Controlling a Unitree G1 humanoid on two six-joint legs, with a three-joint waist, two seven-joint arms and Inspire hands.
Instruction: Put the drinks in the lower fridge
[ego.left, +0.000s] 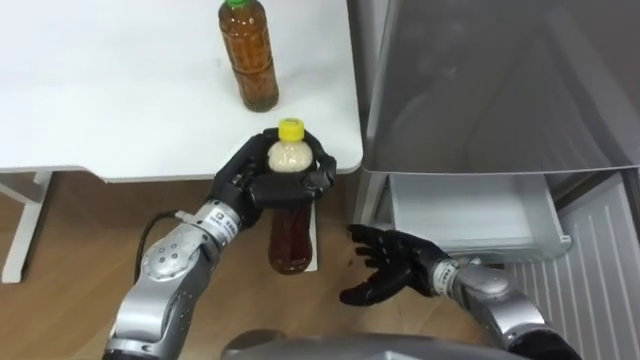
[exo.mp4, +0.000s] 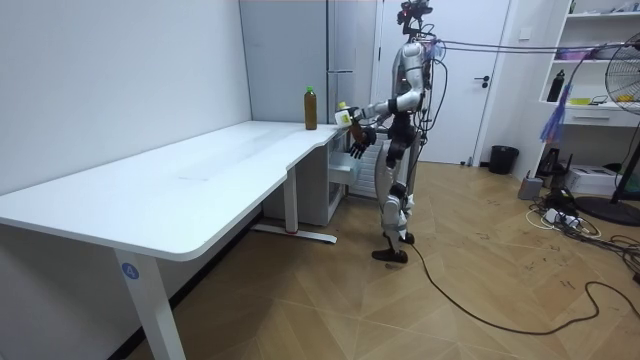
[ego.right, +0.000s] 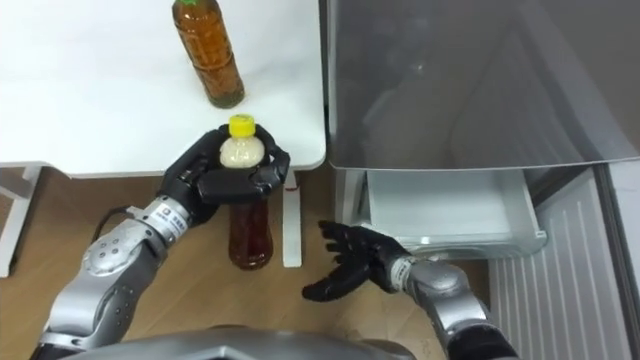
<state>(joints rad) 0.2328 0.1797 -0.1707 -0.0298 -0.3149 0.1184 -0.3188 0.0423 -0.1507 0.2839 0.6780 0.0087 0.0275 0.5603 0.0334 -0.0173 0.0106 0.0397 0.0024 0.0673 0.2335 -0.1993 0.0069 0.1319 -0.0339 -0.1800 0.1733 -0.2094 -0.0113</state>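
Tea bottle (ego.left: 250, 55) upright on white desk (ego.left: 120, 110), wooden floor (ego.left: 80, 250)

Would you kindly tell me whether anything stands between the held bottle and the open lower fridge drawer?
Only the robot's own open right hand, low in front of the drawer; otherwise nothing visible separates that drawer from the yellow-capped bottle in the left hand.

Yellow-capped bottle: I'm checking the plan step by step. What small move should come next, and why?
Probably bring the right hand left to the lower part of the yellow-capped bottle to take it over. The left robot hand grips its neck, clear of the table; the drawer stands open, with the right robot hand open in front of it.
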